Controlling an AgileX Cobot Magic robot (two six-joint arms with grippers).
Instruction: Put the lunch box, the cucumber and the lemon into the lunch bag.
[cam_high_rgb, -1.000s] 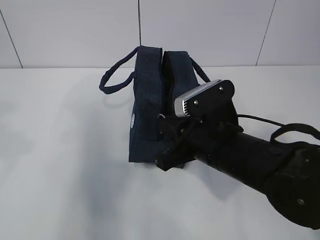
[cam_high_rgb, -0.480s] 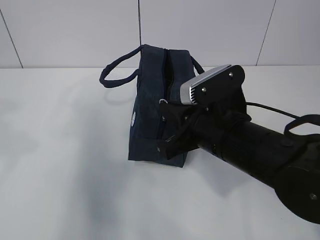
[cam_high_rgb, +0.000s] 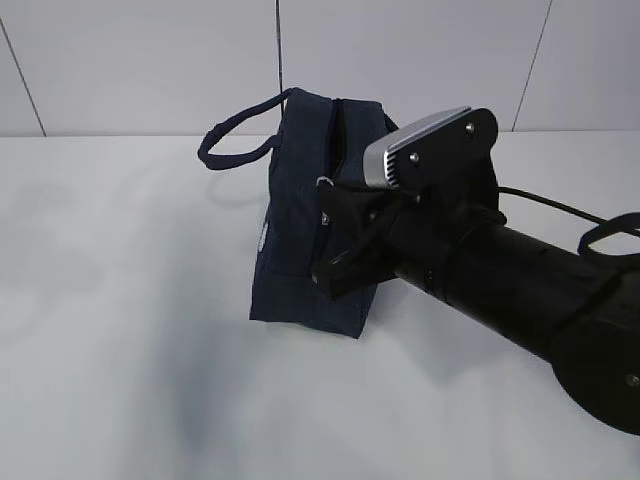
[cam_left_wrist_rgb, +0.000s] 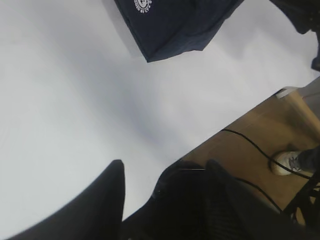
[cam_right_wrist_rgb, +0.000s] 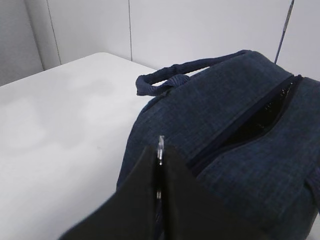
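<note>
The dark navy lunch bag (cam_high_rgb: 297, 240) stands on the white table, handles (cam_high_rgb: 235, 135) up. Its top zipper shows a dark slit still open (cam_right_wrist_rgb: 252, 125). My right gripper (cam_high_rgb: 330, 205) is at the near end of the bag, shut on the zipper's metal ring pull (cam_right_wrist_rgb: 160, 144), which sticks up between the fingers. The bag's bottom corner also shows in the left wrist view (cam_left_wrist_rgb: 175, 25). My left gripper (cam_left_wrist_rgb: 166, 166) is open and empty, high over the table's front edge, away from the bag. The lunch box, cucumber and lemon are out of view.
The table's front edge (cam_left_wrist_rgb: 225, 127) runs near my left gripper. Beyond it are a wooden floor with cables (cam_left_wrist_rgb: 255, 147) and a shoe (cam_left_wrist_rgb: 285, 162). A grey panelled wall (cam_high_rgb: 400, 60) stands behind the table.
My right gripper has moved up with the ring pull. The bag's gaping top has drawn narrower, and the bag has shifted and leans a little.
</note>
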